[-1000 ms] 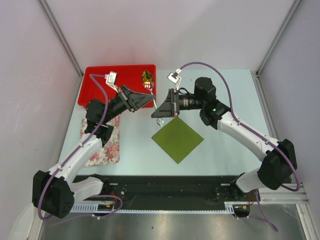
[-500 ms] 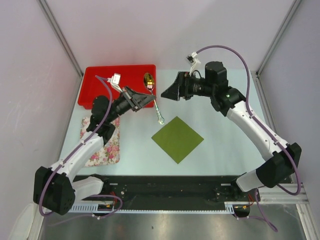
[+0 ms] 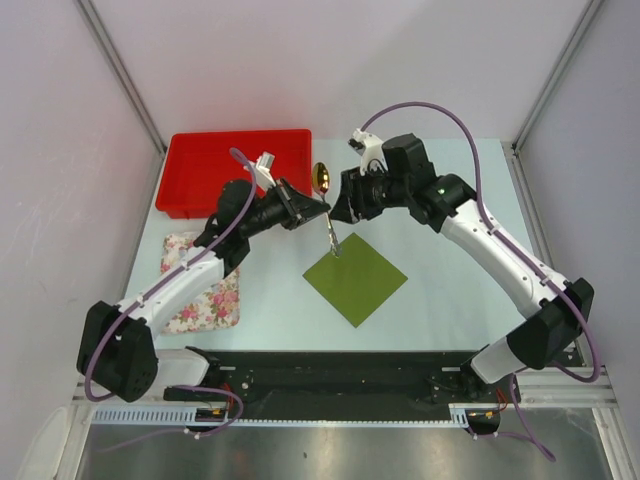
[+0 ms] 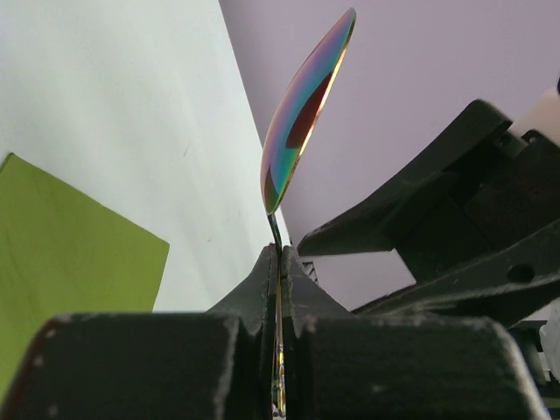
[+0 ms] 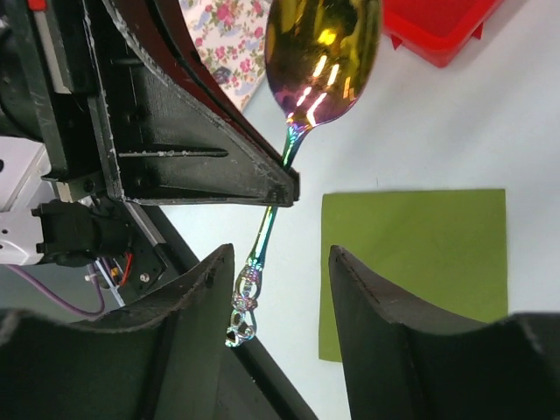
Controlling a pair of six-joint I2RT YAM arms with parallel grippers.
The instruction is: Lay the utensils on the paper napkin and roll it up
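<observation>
Left jaws are clenched on the handle of the spoon [image 3: 322, 180], its lower end over the far edge of the napkin [image 3: 358, 282]; right jaws stand released just beside it. From the left wrist, the spoon [image 4: 302, 114] rises out of the clenched jaws, with the napkin [image 4: 61, 254] at left. From the right wrist, the spoon [image 5: 319, 61] shows between the parted jaws, untouched, beside the napkin [image 5: 420, 254].

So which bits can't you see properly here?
- Top view: whether the spoon handle's tip touches the napkin; too small to tell.
- Top view: the near right corner of the red tray; the left arm covers it.
- Left wrist view: most of the spoon's handle, hidden inside the left end effector and cut off at the bottom edge.
- Right wrist view: the napkin's near edge, behind the right end effector.
</observation>
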